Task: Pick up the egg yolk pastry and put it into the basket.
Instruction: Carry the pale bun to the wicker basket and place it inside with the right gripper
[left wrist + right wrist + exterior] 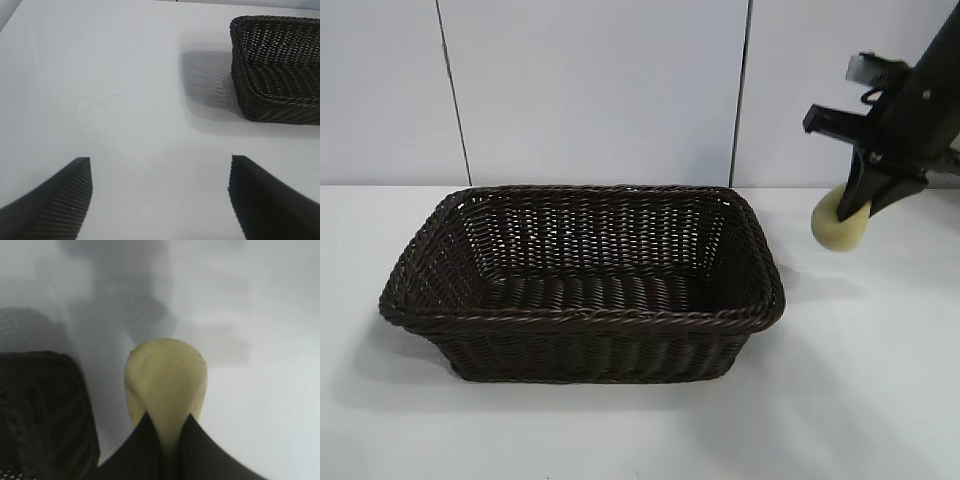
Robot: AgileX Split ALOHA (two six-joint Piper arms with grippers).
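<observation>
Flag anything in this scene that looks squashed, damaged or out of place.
The egg yolk pastry looks squashed: the right gripper, shut on it in the air beside the basket, pinches it so hard that the dough bulges out past the fingers. The basket sits upright and undamaged. Nothing else stands out.

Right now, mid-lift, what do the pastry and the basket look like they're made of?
The pastry looks like soft, matte, pale yellow dough: in the right wrist view it bulges where the right gripper's fingers pinch it. The basket looks like dark brown woven wicker or a plastic imitation, with a slight sheen on its strands and braided rim; which one can't be told.
</observation>
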